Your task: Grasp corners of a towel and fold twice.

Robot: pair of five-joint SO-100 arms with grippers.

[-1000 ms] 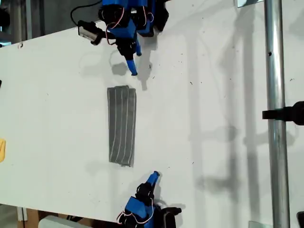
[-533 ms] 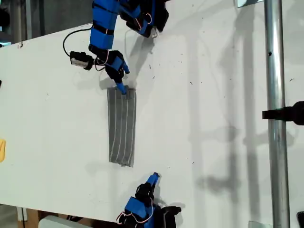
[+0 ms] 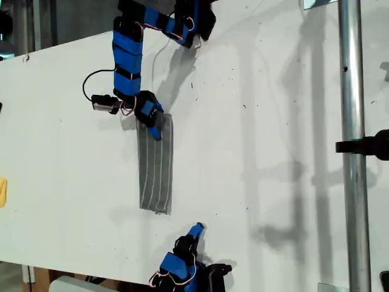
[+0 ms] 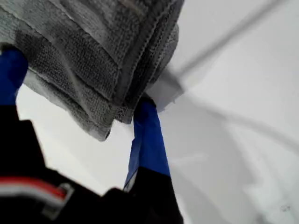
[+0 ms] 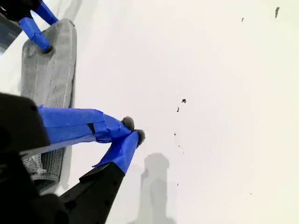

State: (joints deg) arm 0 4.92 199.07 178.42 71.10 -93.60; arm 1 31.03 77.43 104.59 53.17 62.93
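A white table (image 3: 273, 152) with dark specks fills most of the exterior view. A shiny metal pole (image 3: 354, 146) stands upright at that view's right, a black clamp (image 3: 364, 146) gripping it. A yellow object (image 3: 2, 192) peeks in at its left edge

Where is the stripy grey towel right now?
The towel lies folded into a long strip on the white table, left of middle in the exterior view. My first gripper is at its far end, and my second gripper waits near the other.
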